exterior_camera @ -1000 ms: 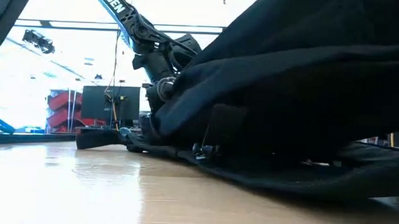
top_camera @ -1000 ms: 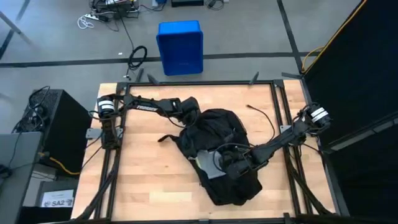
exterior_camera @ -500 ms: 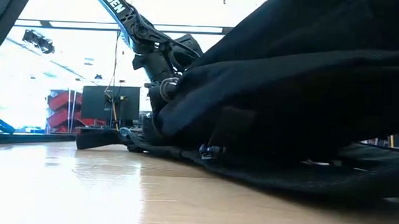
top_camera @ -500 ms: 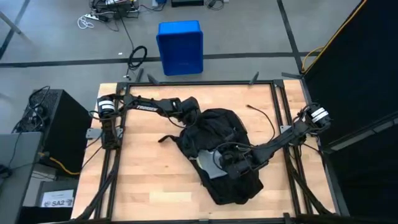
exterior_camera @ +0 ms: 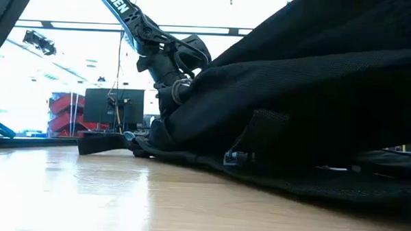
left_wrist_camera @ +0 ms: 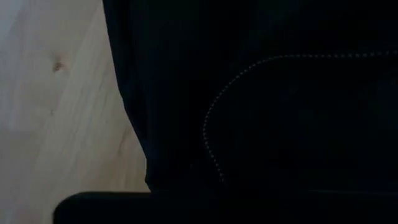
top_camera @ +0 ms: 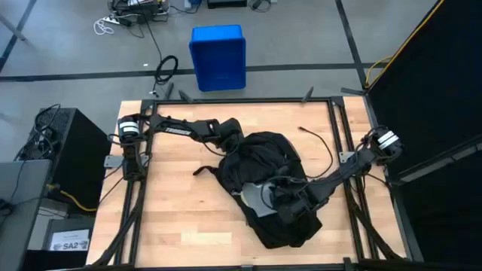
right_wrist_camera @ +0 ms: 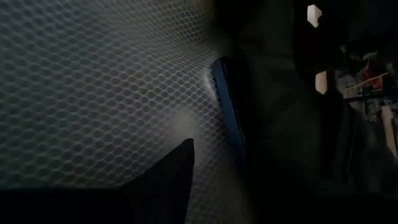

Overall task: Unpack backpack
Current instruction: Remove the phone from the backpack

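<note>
One backpack [top_camera: 267, 181] lies slumped near the middle of the wooden table [top_camera: 173, 218], a little toward the right edge — black, soft, its opening showing a pale grey lining. What it holds cannot be made out beyond grey mesh and a thin blue edge in the right wrist view. Two dark arms work at it. The left gripper [top_camera: 232, 141] presses against the bag's far-left side; whether its fingers are parted or closed on fabric cannot be told. The right gripper [top_camera: 285, 209] is buried in the opening, its fingers hidden too. Beyond the table's far edge stands one blue bin [top_camera: 218, 56] on grey floor — cables [top_camera: 167, 69] trail beside it.
</note>
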